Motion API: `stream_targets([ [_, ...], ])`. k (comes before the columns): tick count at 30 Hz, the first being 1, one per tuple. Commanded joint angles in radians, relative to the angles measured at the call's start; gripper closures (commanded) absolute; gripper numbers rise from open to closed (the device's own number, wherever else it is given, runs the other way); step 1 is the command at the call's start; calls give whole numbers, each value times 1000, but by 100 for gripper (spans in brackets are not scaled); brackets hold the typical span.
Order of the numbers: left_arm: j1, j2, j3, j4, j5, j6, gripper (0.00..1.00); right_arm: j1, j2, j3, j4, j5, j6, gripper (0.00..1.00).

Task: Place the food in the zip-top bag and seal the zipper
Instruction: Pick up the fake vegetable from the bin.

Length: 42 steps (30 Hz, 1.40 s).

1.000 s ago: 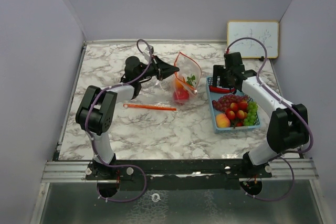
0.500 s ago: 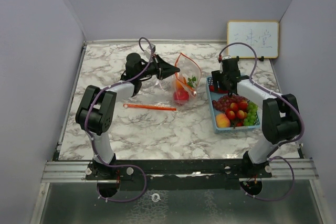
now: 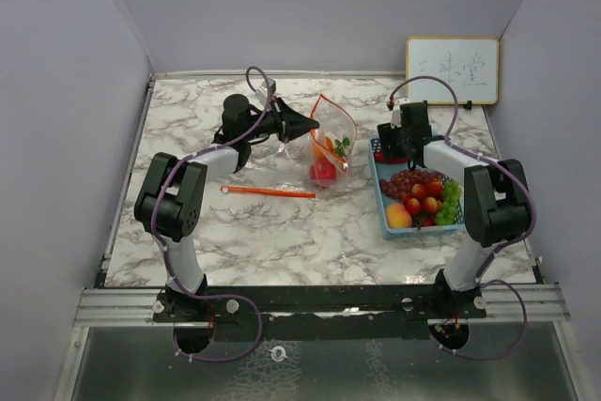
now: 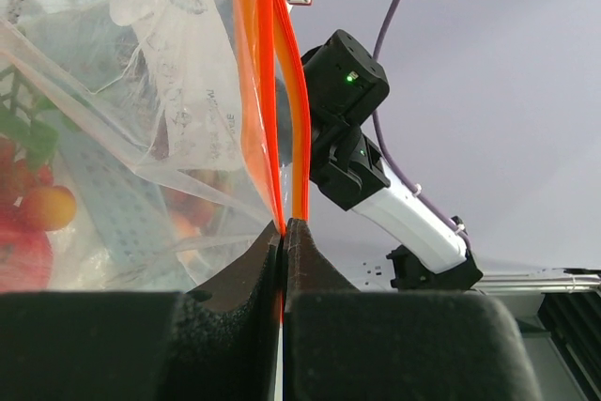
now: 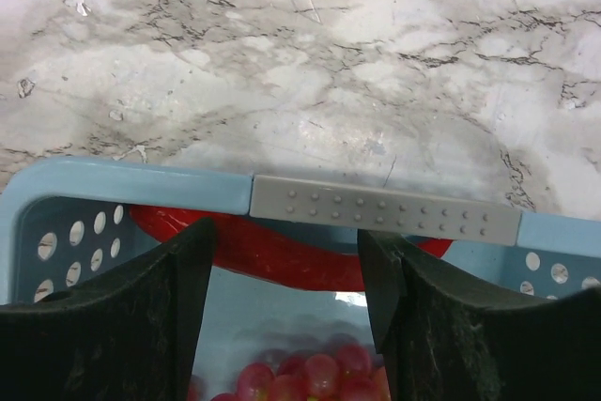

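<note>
The clear zip-top bag [image 3: 331, 141] stands open at mid-table, with a red tomato [image 3: 323, 172] and an orange piece inside. My left gripper [image 3: 306, 124] is shut on its orange zipper edge [image 4: 255, 72]; in the left wrist view the left gripper [image 4: 285, 224] pinches that strip. My right gripper [image 3: 394, 151] is down at the far end of the light-blue basket [image 3: 379, 196]. In the right wrist view the right gripper [image 5: 285, 232] is open over a red chili [image 5: 282, 265], which lies along the basket's far wall [image 5: 122, 185]. Red grapes [image 5: 310, 373] lie below it.
The basket also holds a peach [image 3: 398, 216], small red fruits [image 3: 423, 202] and green grapes [image 3: 451, 202]. An orange strip [image 3: 268, 192] lies on the marble table left of the bag. A whiteboard [image 3: 453, 69] leans at the back right wall.
My right gripper has moved to the basket's far end and dropped toward the chili, its jaws narrowing. The left gripper keeps its hold on the bag, almost unmoved.
</note>
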Motion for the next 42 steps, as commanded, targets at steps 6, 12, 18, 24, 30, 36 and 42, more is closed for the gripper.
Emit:
stream_targets([
  [6,10,-6,-4,24,26,3,100,-1,-87,-12,-29,-83,-23,38],
  [12,10,12,8,30,26,-7,100,-1,-93,-4,-71,-122,-43,37],
  [18,10,13,8,32,30,-14,100,-1,-36,1,-115,-149,-58,38],
  [24,13,21,28,27,33,-24,100,-1,40,40,-119,-129,-78,38],
  [30,22,20,29,21,37,-27,100,-3,149,110,-139,-95,-87,37],
  [36,34,22,13,16,43,-25,100,-1,165,116,-146,-45,-66,45],
  [42,36,35,28,30,46,-26,100,-1,54,111,-226,30,28,92],
])
